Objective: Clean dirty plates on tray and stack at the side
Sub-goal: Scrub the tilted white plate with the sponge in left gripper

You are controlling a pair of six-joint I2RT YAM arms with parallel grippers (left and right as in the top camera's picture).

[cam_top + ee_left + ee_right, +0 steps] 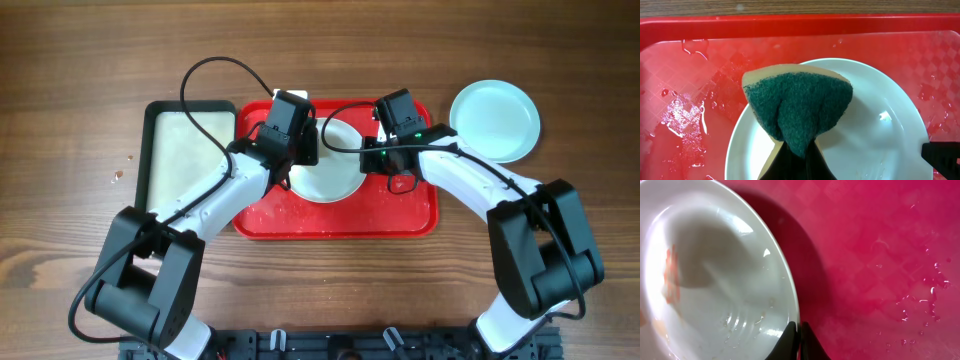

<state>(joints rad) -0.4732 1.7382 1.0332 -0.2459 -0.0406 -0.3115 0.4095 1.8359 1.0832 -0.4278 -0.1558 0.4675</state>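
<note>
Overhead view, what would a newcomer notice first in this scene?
The wet red tray in the middle stands out, with both arms bent over the white plate lying on it. The left gripper holds a green-faced sponge over that plate, while the right gripper pinches its rim. A pale turquoise plate sits on the wooden table to the tray's right.

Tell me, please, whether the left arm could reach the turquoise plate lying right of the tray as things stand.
Probably not: the right arm lies between it and the turquoise plate, and the left hand is shut on a sponge over the white plate.
</note>
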